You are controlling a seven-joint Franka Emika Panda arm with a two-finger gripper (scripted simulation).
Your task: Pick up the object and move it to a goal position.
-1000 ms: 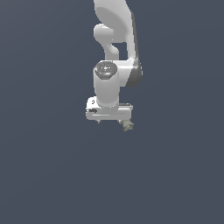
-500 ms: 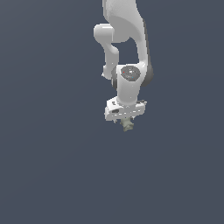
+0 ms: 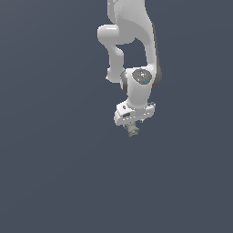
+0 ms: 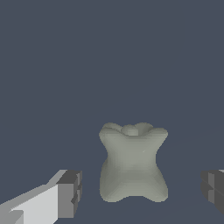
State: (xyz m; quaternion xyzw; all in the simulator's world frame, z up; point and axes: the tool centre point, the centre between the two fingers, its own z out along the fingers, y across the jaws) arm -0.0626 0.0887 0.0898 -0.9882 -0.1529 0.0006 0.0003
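The object [image 3: 132,131] is a small lumpy olive-grey piece on the dark grey floor, right under the white arm's hand in the exterior view. In the wrist view the object [image 4: 132,164] stands upright between my two fingers. My gripper [image 4: 140,189] is open and straddles it: one fingertip [image 4: 69,192] and the other fingertip [image 4: 213,188] each stand a clear gap away from its sides. In the exterior view the gripper [image 3: 132,125] points straight down over the object, and its fingers are mostly hidden behind the hand.
A plain dark grey floor [image 3: 54,182] spreads all round. The white arm [image 3: 132,41] rises from the hand to the top edge of the exterior view. Nothing else shows.
The hand has moved toward the exterior view's right and turned about its axis, ending directly over the object. The object has stayed where it was.
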